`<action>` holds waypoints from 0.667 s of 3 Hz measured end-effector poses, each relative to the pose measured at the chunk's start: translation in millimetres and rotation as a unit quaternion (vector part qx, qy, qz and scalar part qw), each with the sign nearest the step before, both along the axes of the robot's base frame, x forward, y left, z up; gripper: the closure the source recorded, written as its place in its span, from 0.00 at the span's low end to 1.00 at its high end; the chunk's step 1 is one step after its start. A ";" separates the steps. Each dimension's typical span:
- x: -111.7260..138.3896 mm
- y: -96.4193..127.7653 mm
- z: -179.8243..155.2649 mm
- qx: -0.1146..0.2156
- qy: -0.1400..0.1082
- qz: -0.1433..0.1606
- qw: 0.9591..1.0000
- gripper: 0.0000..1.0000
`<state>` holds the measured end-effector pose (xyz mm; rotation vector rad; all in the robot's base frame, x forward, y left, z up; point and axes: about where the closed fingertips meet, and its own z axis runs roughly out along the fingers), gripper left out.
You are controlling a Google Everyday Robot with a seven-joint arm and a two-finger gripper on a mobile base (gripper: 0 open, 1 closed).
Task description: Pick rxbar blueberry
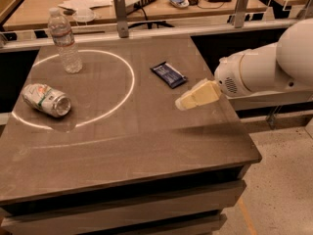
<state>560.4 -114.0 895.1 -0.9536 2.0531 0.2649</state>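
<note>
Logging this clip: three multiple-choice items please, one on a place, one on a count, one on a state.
1. Relative to the white ring, the rxbar blueberry lies: A inside; B outside, on the side of the tool; C on the floor.
2. Things on the table: A two; B three; C five.
3. The water bottle is: A upright; B lying; C in the tool.
B: the bar is beyond the ring, the tool hovering near it, apart. B: bottle, can, bar. A: it stands on its base.
</note>
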 end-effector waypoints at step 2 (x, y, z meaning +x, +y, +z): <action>30.1 42.8 -23.6 -0.002 -0.027 -0.007 1.000 0.00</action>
